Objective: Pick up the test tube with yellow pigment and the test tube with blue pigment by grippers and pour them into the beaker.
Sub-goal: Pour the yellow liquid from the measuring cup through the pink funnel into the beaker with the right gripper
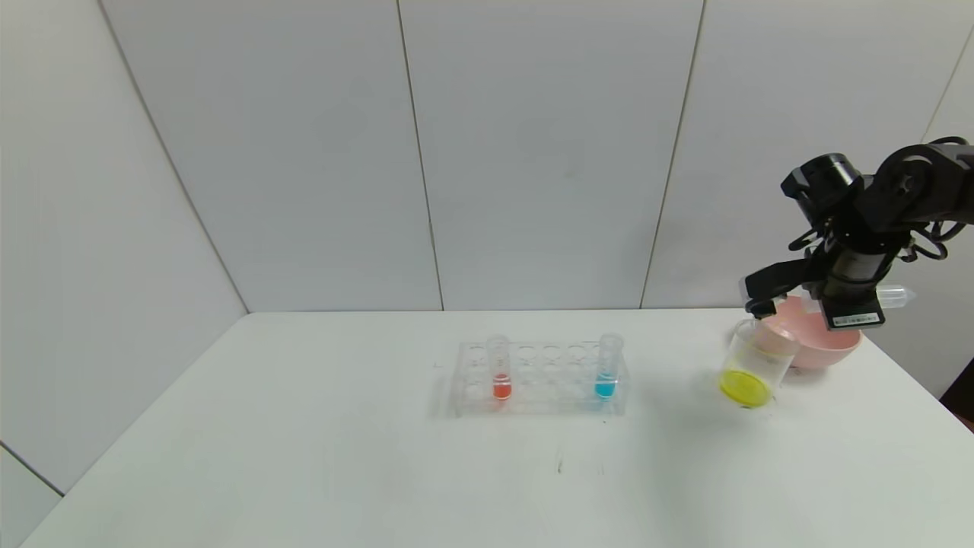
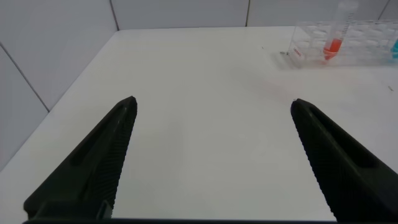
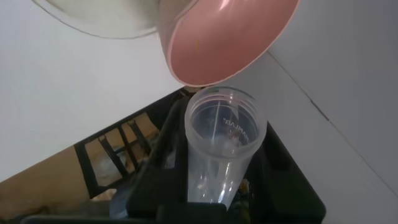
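Note:
My right gripper [image 1: 768, 289] hangs above the beaker [image 1: 752, 364] and the pink bowl and is shut on a clear test tube [image 1: 894, 295] held on its side. In the right wrist view the tube [image 3: 221, 149] sits between the jaws of the gripper [image 3: 222, 124] and looks empty. Yellow liquid lies in the bottom of the beaker. The test tube with blue pigment [image 1: 606, 367] stands upright at the right end of the clear rack [image 1: 540, 378]. My left gripper [image 2: 212, 101] is open and empty over bare table, out of the head view.
A tube of orange-red liquid [image 1: 500, 370] stands at the rack's left end and shows in the left wrist view [image 2: 336, 34]. A pink bowl [image 1: 818, 342] sits right behind the beaker near the table's right edge. The wall runs along the table's back.

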Motion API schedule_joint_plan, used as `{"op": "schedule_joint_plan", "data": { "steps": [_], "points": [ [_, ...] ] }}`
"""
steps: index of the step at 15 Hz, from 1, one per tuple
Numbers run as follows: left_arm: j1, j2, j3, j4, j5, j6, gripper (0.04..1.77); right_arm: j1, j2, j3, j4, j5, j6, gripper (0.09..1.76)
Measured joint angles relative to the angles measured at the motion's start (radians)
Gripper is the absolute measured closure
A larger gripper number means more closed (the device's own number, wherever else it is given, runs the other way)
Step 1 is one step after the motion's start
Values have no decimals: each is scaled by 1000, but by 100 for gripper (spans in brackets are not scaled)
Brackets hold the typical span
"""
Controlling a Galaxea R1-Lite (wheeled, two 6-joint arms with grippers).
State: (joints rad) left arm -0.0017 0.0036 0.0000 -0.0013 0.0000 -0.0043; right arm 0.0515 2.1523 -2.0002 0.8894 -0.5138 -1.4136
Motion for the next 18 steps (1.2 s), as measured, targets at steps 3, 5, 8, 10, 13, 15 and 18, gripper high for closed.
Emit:
{"op": "schedule_joint_plan", "data": {
  "steps": [3, 5, 8, 10, 13, 15, 18],
  "points": [
    [0, 0, 0, 0, 0, 0, 5, 16, -16, 0, 19, -15, -16, 127],
    [0, 0, 0, 0, 0, 0, 5, 20, -27, 0, 49, -4, -6, 127],
    [0, 0, 0, 0, 0, 0, 5, 2, -48, 0, 47, 180, 24, 127],
    [0, 0, 0, 0, 0, 0, 5, -33, -71, 0, 41, 331, 48, 127],
    [0, 0, 0, 0, 0, 0, 5, -79, -106, 0, 31, 657, 198, 127],
    [0, 0, 0, 0, 0, 0, 5, -93, -117, 0, -54, 878, 471, 127],
    [0, 0, 0, 0, 0, 0, 5, -98, -127, 13, -309, 969, 853, 127]
  ]
}}
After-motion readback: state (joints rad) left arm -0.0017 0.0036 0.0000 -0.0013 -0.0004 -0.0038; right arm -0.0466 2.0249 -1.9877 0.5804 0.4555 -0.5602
